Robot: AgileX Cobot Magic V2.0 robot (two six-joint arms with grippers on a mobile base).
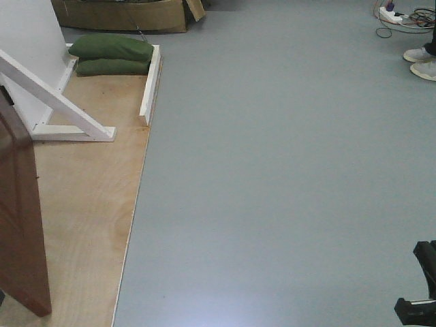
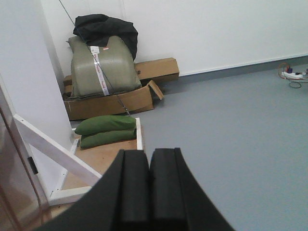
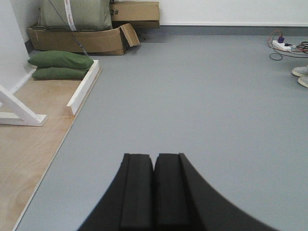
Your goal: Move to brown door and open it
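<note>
The brown door (image 1: 20,225) is a glossy reddish-brown panel at the far left of the front view, standing angled over a plywood platform (image 1: 88,197). Only its lower part shows, and no handle is in view. A sliver of the brown door (image 2: 10,187) also fills the lower left corner of the left wrist view. My left gripper (image 2: 149,153) is shut with nothing in it, in the air just right of the door, facing the back wall. My right gripper (image 3: 154,156) is shut and empty too, over bare grey floor well right of the platform.
A white support frame (image 1: 61,109) with a diagonal brace stands behind the door, weighted by green sandbags (image 1: 112,54). Cardboard boxes and a strapped bundle (image 2: 103,67) sit by the back wall. A person's shoes (image 1: 422,63) and a power strip (image 1: 390,12) are far right.
</note>
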